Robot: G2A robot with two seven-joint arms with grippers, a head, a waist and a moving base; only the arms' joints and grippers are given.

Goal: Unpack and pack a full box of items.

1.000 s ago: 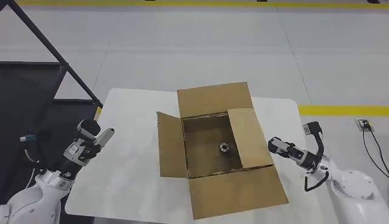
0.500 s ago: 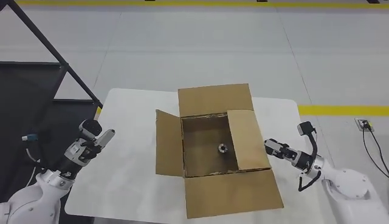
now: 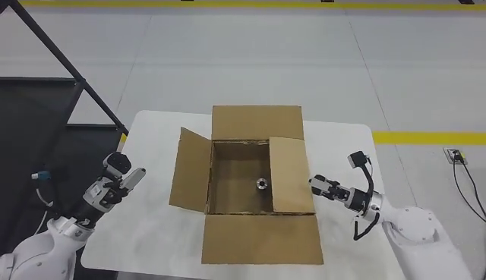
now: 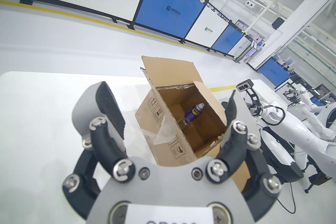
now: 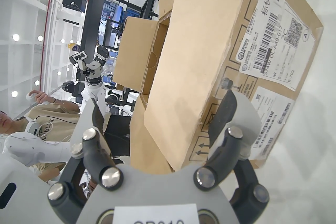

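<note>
An open cardboard box (image 3: 258, 238) stands mid-table with its flaps spread. Inside it lie a blue spray can (image 4: 194, 111) and a small round metal part (image 3: 261, 182) (image 4: 186, 122). My right gripper (image 3: 315, 183) is at the box's right side, against the raised right flap. In the right wrist view it (image 5: 160, 112) is open, with that flap's lower corner (image 5: 183, 135) between the fingers. My left gripper (image 3: 133, 177) hangs open and empty over the table's left part, well apart from the box (image 4: 157, 114).
The white table (image 3: 159, 219) has bare room left of the box and a narrower strip to its right. A black frame and dark panel (image 3: 45, 128) stand off the table's left edge. Loose clear tape (image 4: 162, 130) hangs from the box's near corner.
The box has slid left and turned square to the table edge. My right gripper has followed it leftward against the right flap. The left gripper dipped slightly.
</note>
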